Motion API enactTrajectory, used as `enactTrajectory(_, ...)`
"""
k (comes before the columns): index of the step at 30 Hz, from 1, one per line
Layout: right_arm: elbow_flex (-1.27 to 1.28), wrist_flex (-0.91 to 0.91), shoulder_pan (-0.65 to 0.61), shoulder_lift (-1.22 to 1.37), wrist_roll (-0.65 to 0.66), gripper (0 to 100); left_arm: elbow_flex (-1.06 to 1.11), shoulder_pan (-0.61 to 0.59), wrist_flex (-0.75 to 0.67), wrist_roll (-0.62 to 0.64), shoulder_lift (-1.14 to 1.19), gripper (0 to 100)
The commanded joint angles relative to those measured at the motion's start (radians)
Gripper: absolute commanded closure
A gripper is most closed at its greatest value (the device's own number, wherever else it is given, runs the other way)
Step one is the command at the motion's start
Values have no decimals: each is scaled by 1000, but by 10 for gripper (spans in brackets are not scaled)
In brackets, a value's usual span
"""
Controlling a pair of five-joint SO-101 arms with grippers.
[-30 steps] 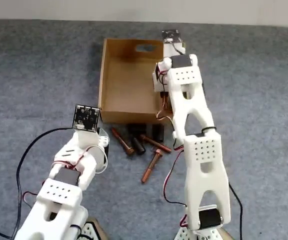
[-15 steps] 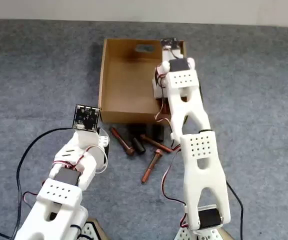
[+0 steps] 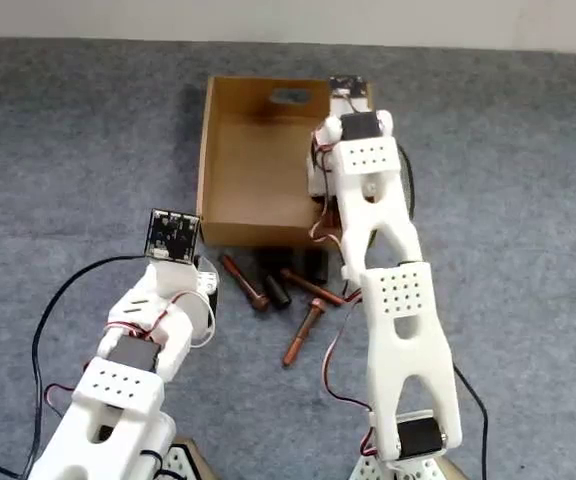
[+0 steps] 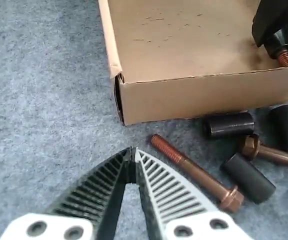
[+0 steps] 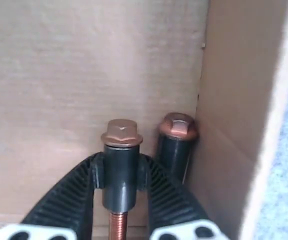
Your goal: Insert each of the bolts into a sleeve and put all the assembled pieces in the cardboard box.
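Right arm [image 3: 373, 190] is dipped bit deeper into cardboard box [image 3: 205, 160]. Left gripper [image 4: 133, 159] is pressed shut, nothing held, over carpet [image 4: 44, 100]. Past it, loose bolts [image 4: 196, 172] and sleeves [image 4: 248, 177] are laid by box. Farther, sleeved bolt [image 5: 120, 185] is pinched by right gripper [image 5: 120, 162] inside box, beside second sleeved bolt [image 5: 176, 145].

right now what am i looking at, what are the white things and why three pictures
The white things are two small robot arms at a grey carpeted table. One picture looks down from above; the other two come from a camera on each arm's wrist. On the carpet, in front of a cardboard box, lie loose copper bolts and black sleeves. The left tool is shut and empty, above the carpet near a bolt. The right tool is inside the box, clamped on a sleeve with a bolt through it; a second assembled piece sits beside it by the box's wall.
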Motion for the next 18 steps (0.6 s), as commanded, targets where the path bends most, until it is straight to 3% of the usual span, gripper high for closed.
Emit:
enactTrajectory(1,-50,8,-10,-15,-6,988,-4,7,-21,-5,-19,992)
enactTrajectory(9,-48,8,-16,-13,-6,848,-4,7,-21,-5,-19,992)
enactTrajectory(18,-205,70,-18,-77,-5,847,-4,7,-21,-5,-19,992)
